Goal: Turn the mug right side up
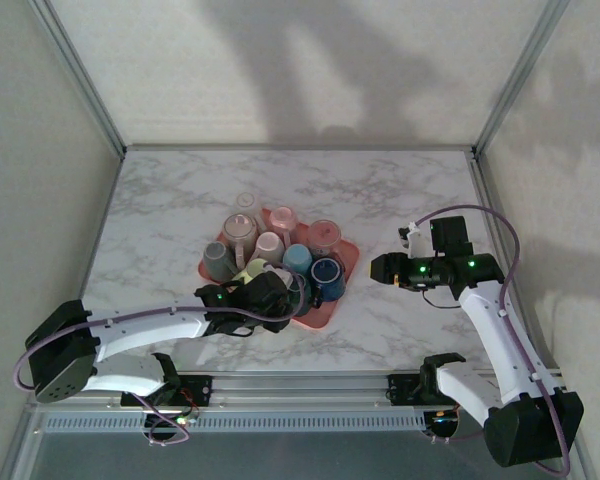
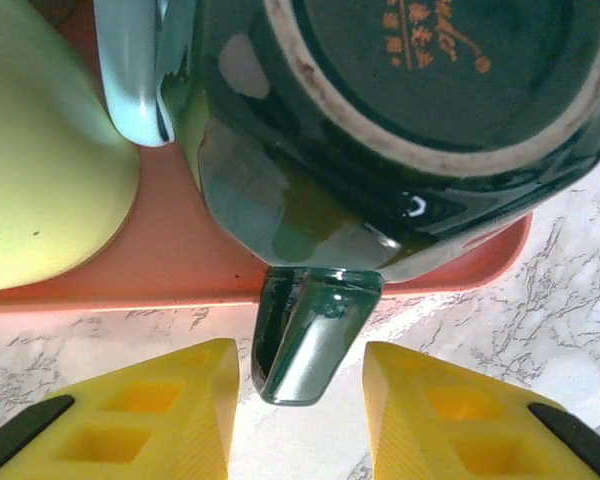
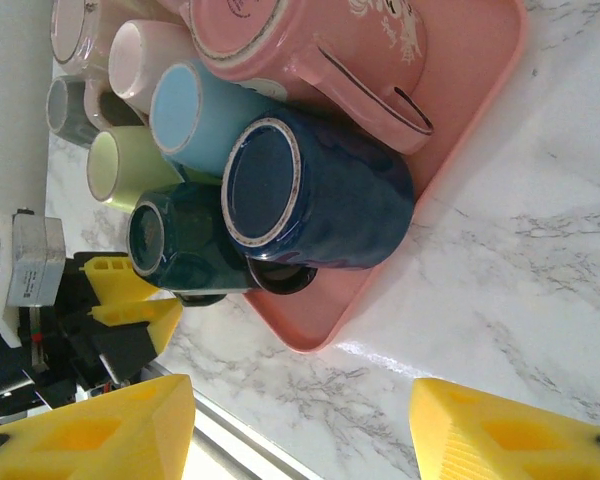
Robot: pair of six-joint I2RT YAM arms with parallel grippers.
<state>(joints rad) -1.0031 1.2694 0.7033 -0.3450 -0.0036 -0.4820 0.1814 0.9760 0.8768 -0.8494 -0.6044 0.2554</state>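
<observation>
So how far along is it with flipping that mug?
Nothing done yet: the dark green mug sits base-up on the pink tray. In hand: the left gripper straddles its handle, jaws open. Left: gripping, lifting, turning it upright.

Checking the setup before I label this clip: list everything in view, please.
Salmon-pink plastic tray: one, middle of the table.
Dark green glazed mug: one, bottom up, at the tray's near edge.
Navy blue ceramic mug: one, bottom up, to the right of the green one.
Light blue mug: one, behind the navy one.
Yellow-green mug: one, to the left of the green one.
Grey mug: one, tray's left side.
Pink and cream mugs: about five, towards the back of the tray.
White marble-pattern table: one, under everything.
Left gripper: yellow fingers, open either side of the green mug's handle.
Right gripper: yellow fingers, open, to the right of the tray.
</observation>
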